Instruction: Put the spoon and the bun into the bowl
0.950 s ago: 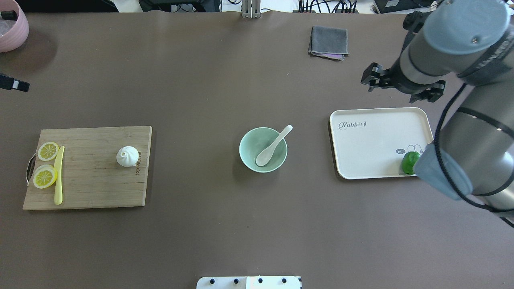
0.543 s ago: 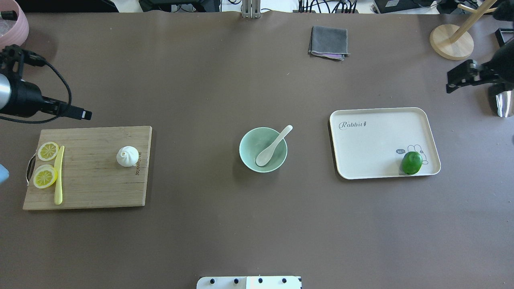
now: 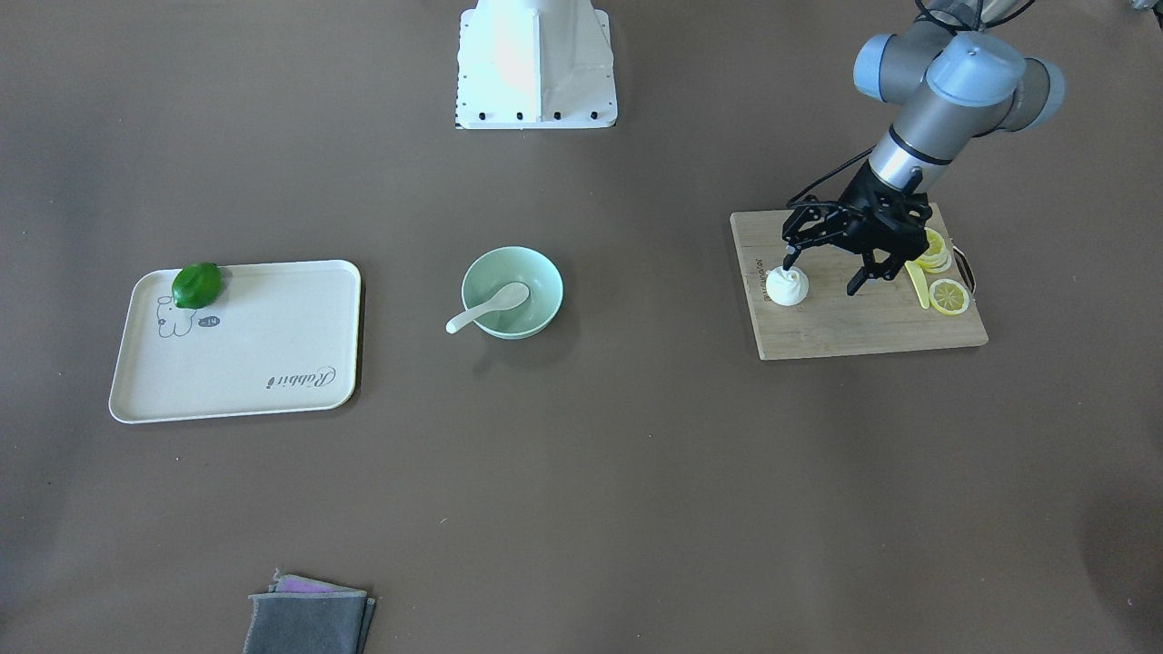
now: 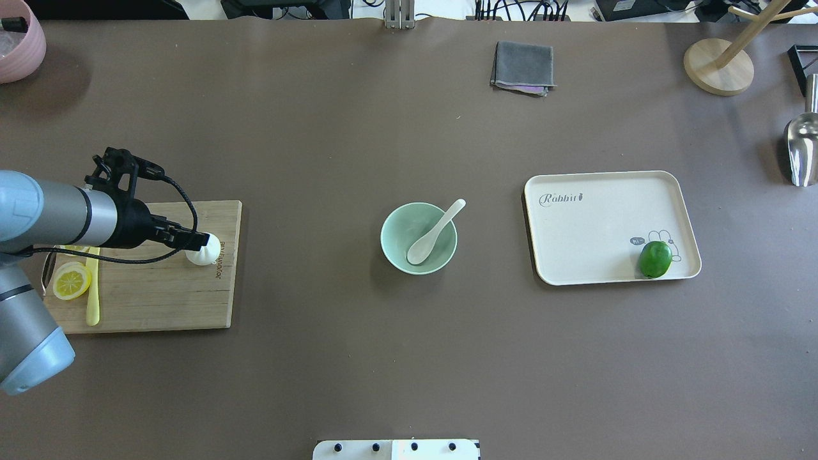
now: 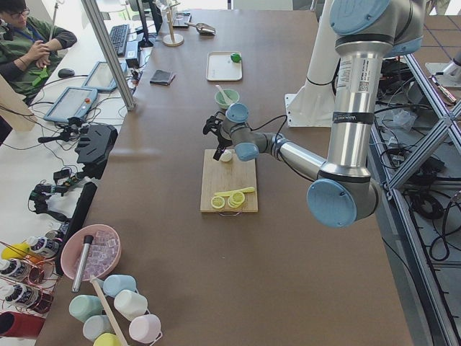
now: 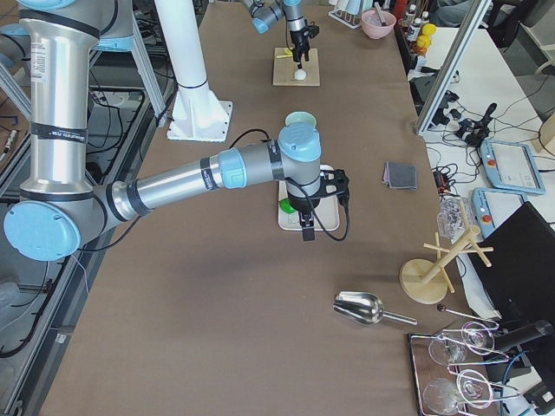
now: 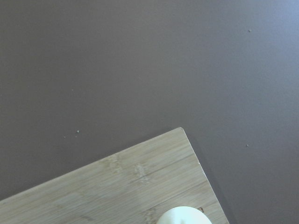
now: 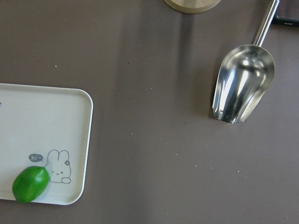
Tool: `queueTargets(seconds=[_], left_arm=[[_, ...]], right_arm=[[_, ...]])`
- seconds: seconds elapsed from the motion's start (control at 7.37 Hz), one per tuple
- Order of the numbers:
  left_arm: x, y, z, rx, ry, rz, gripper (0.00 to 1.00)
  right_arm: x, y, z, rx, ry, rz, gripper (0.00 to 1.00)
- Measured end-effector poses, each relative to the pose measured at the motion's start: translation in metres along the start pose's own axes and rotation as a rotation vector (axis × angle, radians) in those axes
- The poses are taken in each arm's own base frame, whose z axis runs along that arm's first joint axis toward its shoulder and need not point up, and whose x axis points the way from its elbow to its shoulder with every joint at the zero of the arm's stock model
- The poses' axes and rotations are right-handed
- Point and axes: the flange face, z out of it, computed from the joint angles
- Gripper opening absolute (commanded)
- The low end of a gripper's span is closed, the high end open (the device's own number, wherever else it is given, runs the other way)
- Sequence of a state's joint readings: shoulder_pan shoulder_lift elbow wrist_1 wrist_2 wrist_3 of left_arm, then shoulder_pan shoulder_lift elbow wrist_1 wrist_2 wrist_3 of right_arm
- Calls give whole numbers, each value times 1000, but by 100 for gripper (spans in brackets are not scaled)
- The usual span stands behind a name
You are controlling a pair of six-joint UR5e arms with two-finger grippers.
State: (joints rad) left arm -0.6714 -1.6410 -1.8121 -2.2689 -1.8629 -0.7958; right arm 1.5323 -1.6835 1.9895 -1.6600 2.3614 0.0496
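Front-facing: my left gripper [image 3: 822, 272] hangs over the cutting board [image 3: 854, 331], fingers spread. The bun [image 3: 787, 287] sits under my bowl-side finger, not centred between the two. The spoon [image 3: 486, 306] has its scoop inside the bowl [image 3: 538, 289], handle over the rim, well off beyond that same finger.

Overhead: my fingertip overlaps the bun's top. Contact unclear.

Left side: same picture, small.

Right side: my right gripper [image 6: 305, 230] hovers far from the bun. Spread or pressed together, I cannot tell.

Left wrist: only the bun's crown shows, low in frame, on the board.

Right wrist: tray [image 8: 56, 116] and lime [image 8: 30, 183] below. No task thing.

Judgement: shift bowl-ward until the bun lies between both fingers, drop lower, close gently. The bun is white and round, pleated to a twisted peak. Probably soft; may roll.
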Motion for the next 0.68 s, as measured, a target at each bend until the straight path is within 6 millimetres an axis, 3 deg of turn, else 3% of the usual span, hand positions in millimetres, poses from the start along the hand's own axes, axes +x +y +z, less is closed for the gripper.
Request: queueTargets(seconds=[0.14, 0.41, 0.68], left_arm=[[7, 7, 9, 4, -16, 15, 98], [14, 17, 23, 12, -49, 37, 96], [21, 22, 30, 15, -57, 52, 73]], right_arm=[[15, 7, 0, 0, -9, -2, 100], [24, 12, 0, -1, -13, 2, 100], [26, 13, 0, -1, -13, 5, 100]])
